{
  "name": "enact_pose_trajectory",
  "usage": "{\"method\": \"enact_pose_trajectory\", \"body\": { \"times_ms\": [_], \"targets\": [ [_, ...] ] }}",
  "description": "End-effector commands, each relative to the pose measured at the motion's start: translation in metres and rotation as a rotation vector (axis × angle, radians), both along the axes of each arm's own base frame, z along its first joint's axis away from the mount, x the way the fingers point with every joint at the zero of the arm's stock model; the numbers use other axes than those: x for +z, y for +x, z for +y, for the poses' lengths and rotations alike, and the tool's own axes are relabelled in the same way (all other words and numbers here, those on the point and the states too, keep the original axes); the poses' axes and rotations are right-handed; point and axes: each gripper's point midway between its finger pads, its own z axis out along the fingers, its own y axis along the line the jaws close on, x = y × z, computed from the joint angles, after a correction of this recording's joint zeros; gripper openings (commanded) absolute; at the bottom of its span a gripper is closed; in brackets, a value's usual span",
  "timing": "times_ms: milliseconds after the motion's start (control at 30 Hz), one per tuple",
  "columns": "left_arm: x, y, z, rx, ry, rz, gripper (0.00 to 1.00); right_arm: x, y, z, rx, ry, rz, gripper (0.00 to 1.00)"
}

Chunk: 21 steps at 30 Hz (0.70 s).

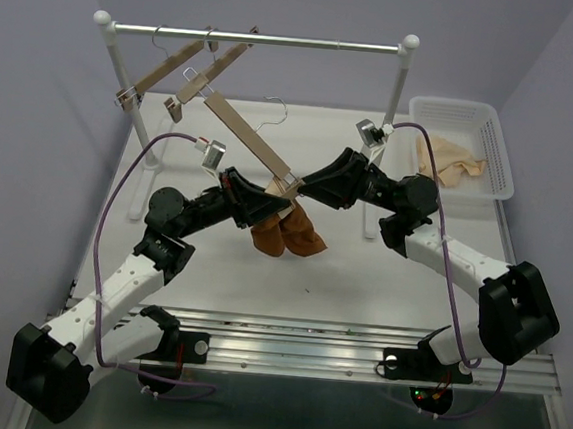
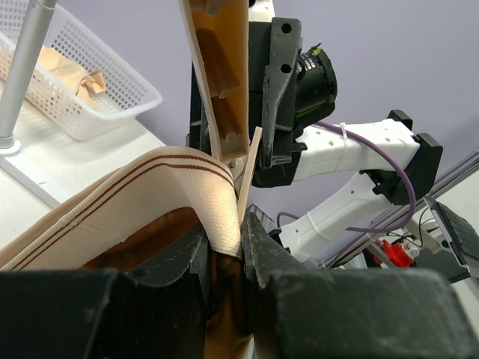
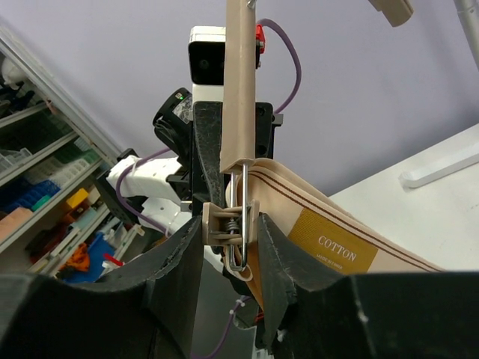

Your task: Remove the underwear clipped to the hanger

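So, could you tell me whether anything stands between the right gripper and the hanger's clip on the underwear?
Nothing visible does: the right gripper flanks the clip pinning the underwear, whose waistband the left gripper pinches.

A wooden hanger (image 1: 248, 136) slants down below the rail (image 1: 257, 39), its hook free of the bar. At its low end, under the rail's middle, brown underwear (image 1: 287, 233) dangles above the desk (image 1: 362, 271). The left claw (image 1: 267, 208) and right claw (image 1: 304, 186) meet there at the clip (image 1: 290, 182). Beyond the rail's right post, a basket (image 1: 503, 153) holds pale cloth (image 1: 452, 161).
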Motion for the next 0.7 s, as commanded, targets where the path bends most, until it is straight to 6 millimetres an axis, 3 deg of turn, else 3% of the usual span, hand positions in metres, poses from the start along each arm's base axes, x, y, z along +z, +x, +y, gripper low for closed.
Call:
{"method": "enact_pose_trajectory", "body": {
  "times_ms": [0, 33, 100, 167, 200, 233, 267, 433, 500, 533, 567, 633, 667],
  "targets": [
    [0.015, 0.004, 0.001, 0.011, -0.009, -0.071, 0.0, 0.035, -0.009, -0.004, 0.003, 0.08, -0.083, 0.34],
    [0.015, 0.004, 0.001, 0.01, -0.006, -0.071, 0.0, 0.035, -0.009, -0.005, -0.004, 0.088, -0.086, 0.31],
    [0.015, 0.004, 0.0, 0.011, -0.005, -0.071, 0.0, 0.037, -0.007, -0.007, -0.029, 0.105, -0.083, 0.01],
    [0.015, 0.006, 0.001, 0.019, 0.004, -0.064, 0.04, 0.039, -0.002, -0.01, -0.069, 0.119, -0.063, 0.01],
    [0.014, 0.007, 0.0, 0.021, 0.013, -0.062, 0.15, 0.037, 0.001, -0.01, -0.094, 0.112, -0.074, 0.01],
    [0.01, 0.007, 0.0, 0.021, 0.028, -0.048, 0.34, 0.034, 0.008, -0.01, -0.128, 0.101, -0.042, 0.01],
    [0.01, 0.007, 0.0, 0.02, 0.03, -0.051, 0.41, 0.033, 0.011, -0.01, -0.144, 0.096, -0.038, 0.01],
    [0.007, -0.003, 0.004, 0.01, 0.036, -0.065, 0.6, 0.028, 0.027, -0.014, -0.241, 0.085, 0.019, 0.01],
    [0.006, -0.006, 0.004, 0.003, 0.042, -0.071, 0.62, 0.027, 0.032, -0.015, -0.265, 0.086, 0.036, 0.01],
    [0.006, -0.007, 0.004, 0.002, 0.042, -0.069, 0.61, 0.025, 0.033, -0.014, -0.266, 0.084, 0.041, 0.01],
    [0.005, -0.007, 0.005, 0.007, 0.042, -0.068, 0.36, 0.026, 0.032, -0.014, -0.261, 0.085, 0.035, 0.01],
    [0.004, -0.006, 0.005, 0.011, 0.042, -0.063, 0.03, 0.027, 0.032, -0.013, -0.253, 0.096, 0.046, 0.01],
    [0.004, -0.006, 0.005, 0.007, 0.043, -0.065, 0.01, 0.025, 0.034, -0.013, -0.253, 0.098, 0.053, 0.01]
  ]
}}
